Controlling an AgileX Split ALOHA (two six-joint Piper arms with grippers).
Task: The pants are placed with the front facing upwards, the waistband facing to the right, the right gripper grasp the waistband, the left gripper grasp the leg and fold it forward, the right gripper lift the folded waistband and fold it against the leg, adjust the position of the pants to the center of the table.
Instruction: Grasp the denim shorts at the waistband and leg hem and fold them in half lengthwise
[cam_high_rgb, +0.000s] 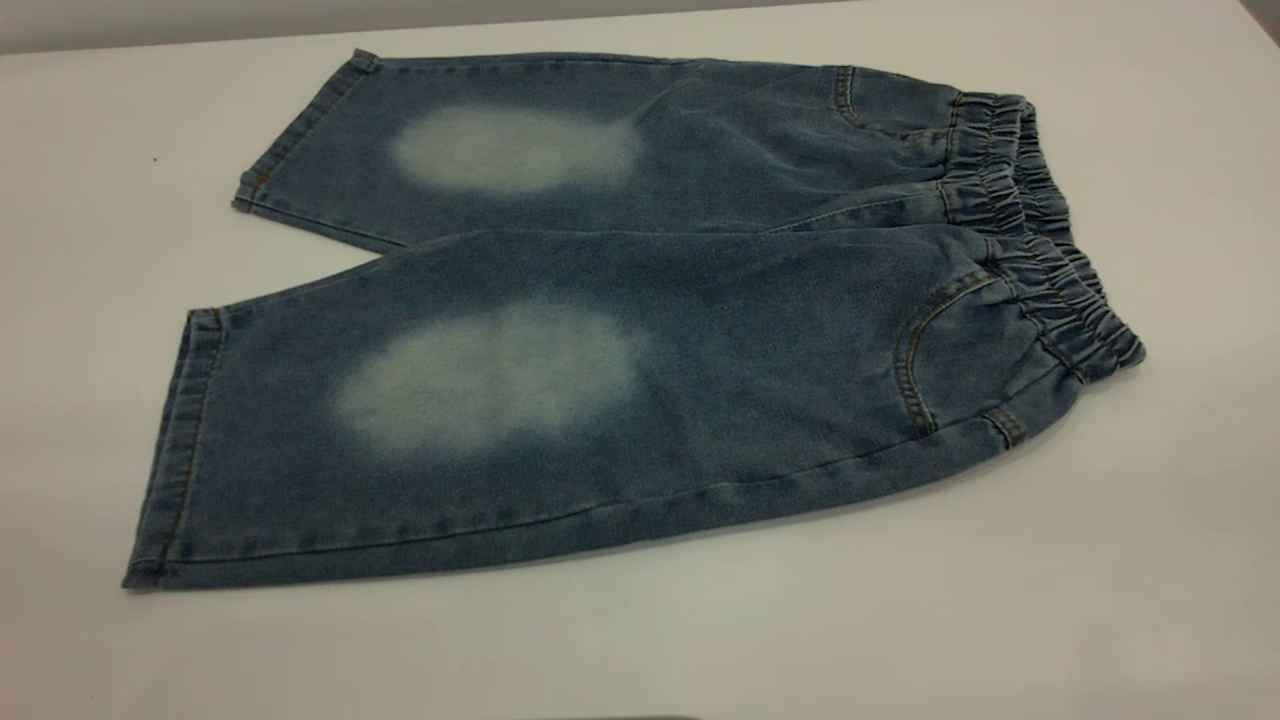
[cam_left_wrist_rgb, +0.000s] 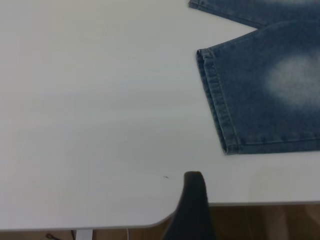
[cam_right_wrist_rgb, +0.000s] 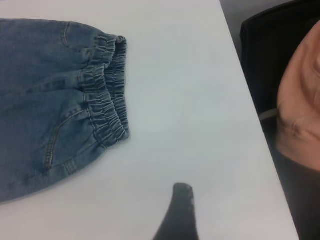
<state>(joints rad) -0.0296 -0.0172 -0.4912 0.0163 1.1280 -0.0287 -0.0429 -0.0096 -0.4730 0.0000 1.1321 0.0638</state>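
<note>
The pants (cam_high_rgb: 640, 330) lie flat on the white table (cam_high_rgb: 1150, 560), front up, legs to the left, and the gathered waistband (cam_high_rgb: 1040, 230) to the right. The near leg's hem (cam_left_wrist_rgb: 217, 100) and the waistband (cam_right_wrist_rgb: 107, 95) also show in the wrist views. Neither gripper appears in the exterior view. My left gripper (cam_left_wrist_rgb: 247, 200) hovers over the table's near corner, short of the leg hem, with one black finger (cam_left_wrist_rgb: 194, 200) showing and nothing beside it. My right gripper (cam_right_wrist_rgb: 225, 200) hangs open over bare table beyond the waistband, holding nothing, one finger (cam_right_wrist_rgb: 181, 210) in view.
The table edge (cam_left_wrist_rgb: 260, 203) runs just under the left gripper, with brown floor below. In the right wrist view a person's orange-pink sleeve (cam_right_wrist_rgb: 300, 105) and a dark seat (cam_right_wrist_rgb: 265, 45) sit just past the table's side edge (cam_right_wrist_rgb: 260, 125).
</note>
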